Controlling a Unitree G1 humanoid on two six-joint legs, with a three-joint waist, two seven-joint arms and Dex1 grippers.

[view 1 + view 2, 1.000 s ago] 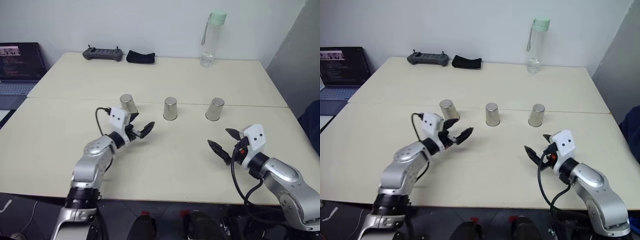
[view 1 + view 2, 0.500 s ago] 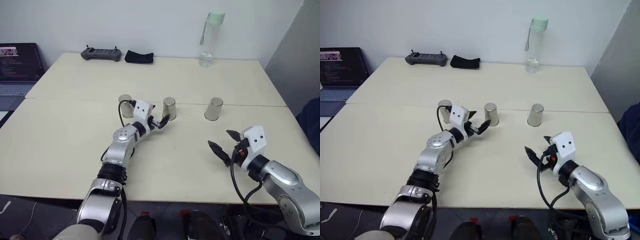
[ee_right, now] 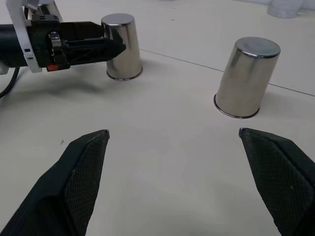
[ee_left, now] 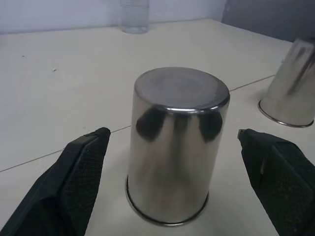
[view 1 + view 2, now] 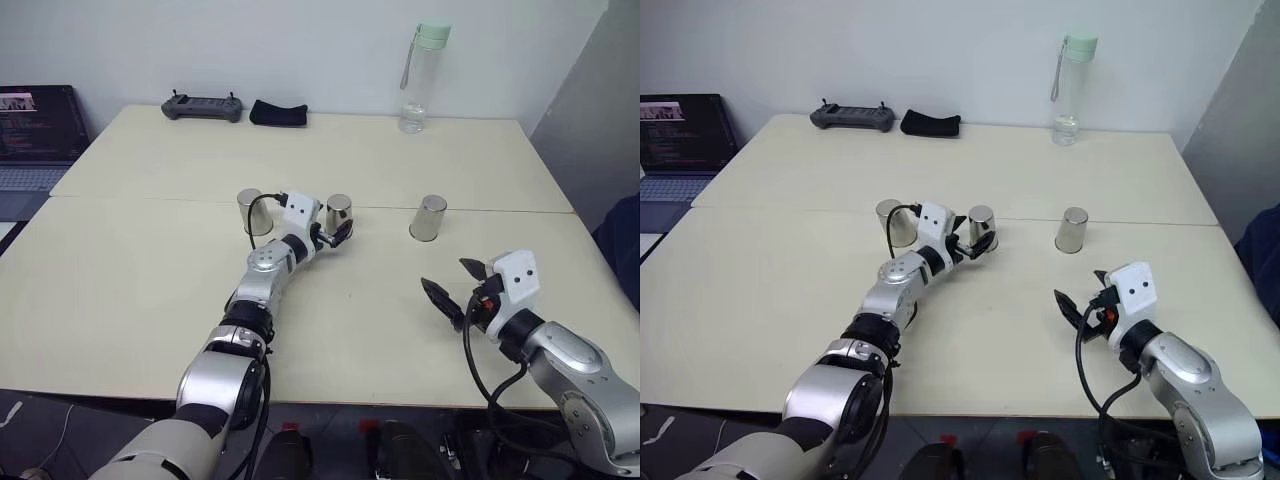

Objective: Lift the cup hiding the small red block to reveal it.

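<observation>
Three identical silver cups stand upside down in a row across the table: left (image 5: 254, 212), middle (image 5: 339, 213) and right (image 5: 428, 218). The small red block is hidden, and I cannot tell which cup covers it. My left gripper (image 5: 335, 232) is open at the middle cup (image 4: 177, 147). Its fingers (image 4: 81, 172) stand on either side of the cup with a gap on each side, touching nothing. My right gripper (image 5: 450, 283) hangs open and empty over the table's near right part, short of the right cup (image 3: 246, 78).
A tall clear bottle with a green cap (image 5: 422, 75) stands at the back right. A grey controller (image 5: 205, 107) and a black pouch (image 5: 278, 113) lie at the back left. A laptop (image 5: 35, 135) sits beyond the table's left edge. A seam (image 5: 150, 198) crosses the table behind the cups.
My left arm has reached forward and to the right, from beside the left cup to the middle cup, its open fingers now flanking it. The right arm has kept still.
</observation>
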